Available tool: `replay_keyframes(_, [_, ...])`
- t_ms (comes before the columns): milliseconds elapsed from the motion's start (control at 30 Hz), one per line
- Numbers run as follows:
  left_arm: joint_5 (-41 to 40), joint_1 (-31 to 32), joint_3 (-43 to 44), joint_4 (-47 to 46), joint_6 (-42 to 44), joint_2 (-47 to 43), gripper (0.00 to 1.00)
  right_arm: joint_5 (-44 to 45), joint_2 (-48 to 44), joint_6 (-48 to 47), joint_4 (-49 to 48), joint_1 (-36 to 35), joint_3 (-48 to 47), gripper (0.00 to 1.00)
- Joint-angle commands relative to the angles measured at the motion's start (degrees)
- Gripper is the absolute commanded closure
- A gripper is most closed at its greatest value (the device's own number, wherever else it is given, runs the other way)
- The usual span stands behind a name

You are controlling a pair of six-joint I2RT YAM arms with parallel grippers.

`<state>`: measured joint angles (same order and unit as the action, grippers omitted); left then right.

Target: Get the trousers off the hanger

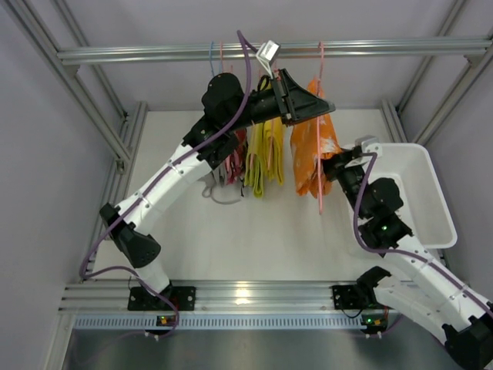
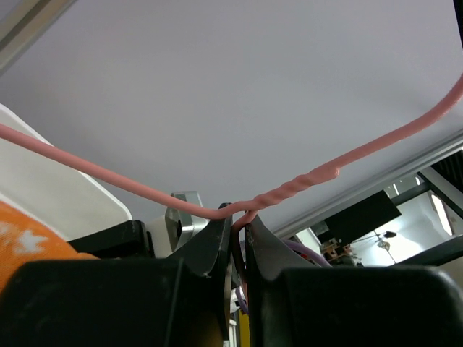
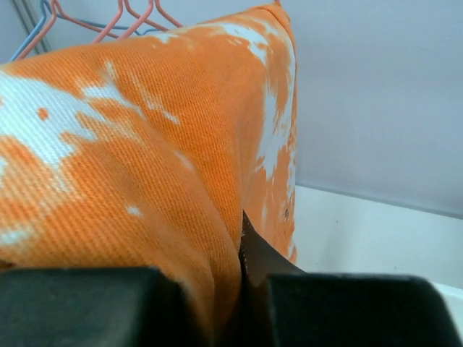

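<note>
Holding the hanger (image 1: 320, 196) steady, pinching the trousers (image 1: 304, 158) to slide them off.
Clamping the twisted wire neck tight between the left fingers (image 2: 211, 242) to stop any swing; nipping orange cloth between closed right fingers (image 3: 257, 258) at the garment's 3 o'clock edge. Draped over the wire, at 2 o'clock above the counter (image 1: 231, 239). From the wrists, both grips; from above only, the drape.

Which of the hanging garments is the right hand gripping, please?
The orange trousers, rightmost on the rail; the yellow-green garments hang further left, away from it.
</note>
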<state>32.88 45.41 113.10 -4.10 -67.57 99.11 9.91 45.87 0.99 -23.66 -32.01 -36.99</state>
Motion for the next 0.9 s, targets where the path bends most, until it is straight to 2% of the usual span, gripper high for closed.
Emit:
replay_keyframes(0, [0.95,-1.98,-1.29,-8.12,2.09,-6.64,1.0,1.95,-5.07,-0.55,-0.17,1.33,-4.93,1.0])
replay_keyframes(200, [1.31,-3.48,-9.45,-2.41,11.4,-9.28,1.0,-0.07,-7.28,2.16,4.49,1.34,-10.1,1.0])
replay_keyframes(433, [-0.71,-3.57,-18.69,1.55,17.82,-12.1,1.0,-3.14,-5.09,8.49,9.41,1.34,-26.17,1.0])
replay_keyframes(700, [-4.75,-3.57,-21.08,3.83,19.49,-11.57,1.0,-5.96,-5.43,11.49,14.95,1.34,-38.05,1.0])
replay_keyframes(867, [-6.34,-3.57,-21.6,5.5,20.28,-10.61,1.0,-4.38,-7.28,7.01,15.75,1.34,-40.79,1.0])
